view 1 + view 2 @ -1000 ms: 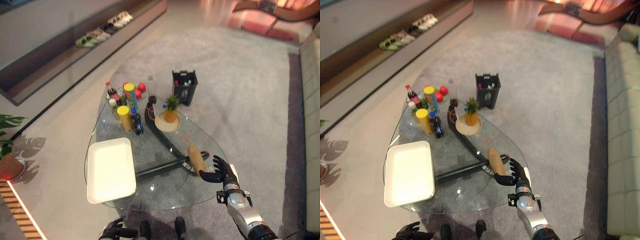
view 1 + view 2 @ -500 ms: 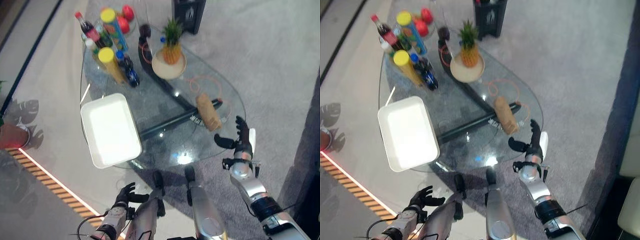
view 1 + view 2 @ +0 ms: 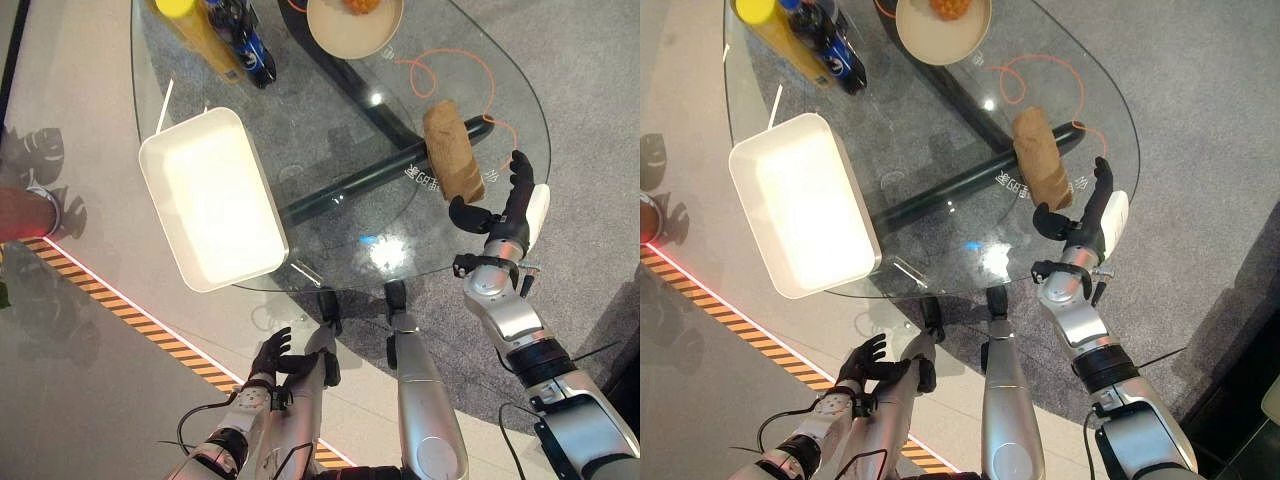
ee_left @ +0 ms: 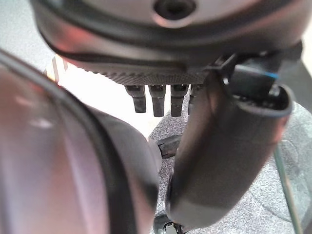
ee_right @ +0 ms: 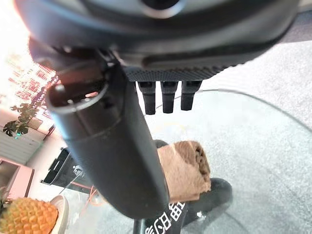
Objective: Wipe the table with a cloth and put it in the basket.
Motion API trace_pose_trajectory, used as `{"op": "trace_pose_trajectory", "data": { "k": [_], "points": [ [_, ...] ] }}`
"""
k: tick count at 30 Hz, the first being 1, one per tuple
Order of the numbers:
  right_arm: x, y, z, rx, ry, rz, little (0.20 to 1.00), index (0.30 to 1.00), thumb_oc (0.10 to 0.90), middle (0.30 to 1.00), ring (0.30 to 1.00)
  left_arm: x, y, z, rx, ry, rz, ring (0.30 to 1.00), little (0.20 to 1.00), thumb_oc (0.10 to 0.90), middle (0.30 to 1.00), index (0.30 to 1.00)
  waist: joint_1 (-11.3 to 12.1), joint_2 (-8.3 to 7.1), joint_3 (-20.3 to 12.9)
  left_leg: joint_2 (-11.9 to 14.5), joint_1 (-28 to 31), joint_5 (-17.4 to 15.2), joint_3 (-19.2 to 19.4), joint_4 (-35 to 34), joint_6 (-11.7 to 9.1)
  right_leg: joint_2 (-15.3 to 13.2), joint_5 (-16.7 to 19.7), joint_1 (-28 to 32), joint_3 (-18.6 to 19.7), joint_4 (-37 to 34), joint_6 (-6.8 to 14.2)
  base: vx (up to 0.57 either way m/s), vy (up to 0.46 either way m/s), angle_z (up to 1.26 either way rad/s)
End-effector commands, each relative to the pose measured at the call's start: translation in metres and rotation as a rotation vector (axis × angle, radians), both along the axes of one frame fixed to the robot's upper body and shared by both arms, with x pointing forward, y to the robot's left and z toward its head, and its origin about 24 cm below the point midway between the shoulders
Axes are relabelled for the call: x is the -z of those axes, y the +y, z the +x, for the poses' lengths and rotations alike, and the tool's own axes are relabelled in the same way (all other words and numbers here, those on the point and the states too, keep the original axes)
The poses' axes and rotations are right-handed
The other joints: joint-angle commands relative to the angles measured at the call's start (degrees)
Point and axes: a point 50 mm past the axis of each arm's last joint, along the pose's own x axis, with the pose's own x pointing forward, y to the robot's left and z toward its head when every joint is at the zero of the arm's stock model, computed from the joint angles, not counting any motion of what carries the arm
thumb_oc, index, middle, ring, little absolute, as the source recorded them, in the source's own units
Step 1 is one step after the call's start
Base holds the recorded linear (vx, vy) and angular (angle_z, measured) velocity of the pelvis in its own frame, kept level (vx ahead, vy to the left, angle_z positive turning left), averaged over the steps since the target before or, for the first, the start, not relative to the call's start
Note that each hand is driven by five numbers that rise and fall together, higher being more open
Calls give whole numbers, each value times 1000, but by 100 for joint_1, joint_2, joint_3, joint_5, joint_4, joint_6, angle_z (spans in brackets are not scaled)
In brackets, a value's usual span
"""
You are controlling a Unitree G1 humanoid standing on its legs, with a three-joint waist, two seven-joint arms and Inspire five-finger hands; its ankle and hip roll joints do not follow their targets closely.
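Hovering beside the rolled cloth (image 3: 453,152) on the glass table (image 3: 330,250), the right hand (image 3: 497,213) is spread open, holding nothing; left hand (image 3: 272,355) hangs low, fingers relaxed, empty.

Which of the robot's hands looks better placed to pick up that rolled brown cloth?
The right hand. It hovers open at the glass table's edge, right beside the cloth. The left hand hangs low below the table's near edge, far from it.
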Motion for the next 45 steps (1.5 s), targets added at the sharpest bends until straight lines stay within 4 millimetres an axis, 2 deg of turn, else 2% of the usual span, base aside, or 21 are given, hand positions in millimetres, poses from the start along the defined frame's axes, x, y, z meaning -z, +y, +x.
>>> {"op": "trace_pose_trajectory", "data": {
  "k": [1,6,14,23,29,36,42,43,45],
  "points": [
    [-61,-1,-12,24,-267,-96,900,900,800,900,900,7,-1,-15,-41,12,-16,900,900,800,900,900,-124,182,-93,-241,-583,-365,-601,799,-267,98,-266,-265,-129,252,-192,42,10,1],
    [-71,1,-12,22,-287,-106,900,900,800,900,900,3,-3,-12,-36,-9,-15,900,900,800,900,900,-48,205,-93,-234,-863,-321,-636,851,-273,100,-216,-564,-49,337,-150,45,-5,6],
    [-74,2,-7,46,-252,-130,900,900,800,900,900,0,-3,-11,-22,-31,-14,900,900,800,900,900,65,303,-93,-253,-1234,-289,-731,977,-252,96,-198,-995,70,517,-114,41,-8,8],
    [-86,-18,4,229,-246,-66,900,900,800,900,900,-5,-2,-6,6,-49,-8,900,900,800,900,900,201,446,-93,-266,-1655,-348,-783,1283,-238,47,-172,-1467,162,759,-59,31,-19,6],
    [-103,-40,11,364,-223,-62,900,900,800,900,900,-9,-4,-1,26,-66,-8,900,900,800,900,900,345,594,-93,-284,-1908,-323,-841,1345,-225,53,-176,-1754,231,896,-39,19,-26,6],
    [-120,-51,18,401,-210,-69,900,900,800,900,900,-11,-3,0,49,-68,-13,900,900,800,900,900,446,692,-93,-306,-2083,-309,-913,1421,-251,44,-194,-1932,246,992,-33,12,-23,5],
    [-115,-56,24,374,-138,2,900,900,800,900,900,-13,-3,1,55,-79,-12,900,900,800,900,900,492,701,-93,-306,-2204,-308,-932,1485,-258,59,-206,-2056,258,1082,-37,6,-15,5],
    [-114,-56,24,370,-129,7,722,747,622,747,747,-13,-3,1,55,-81,-12,900,900,800,900,900,499,702,-93,-307,-2217,-312,-939,1503,-259,56,-205,-2067,255,1091,-36,9,-13,6],
    [-113,-57,25,370,-127,7,645,681,545,681,681,-13,-3,1,54,-85,-14,900,900,800,900,900,505,706,-93,-308,-2230,-313,-941,1519,-264,55,-200,-2078,256,1098,-31,3,-4,2]
  ]
}}
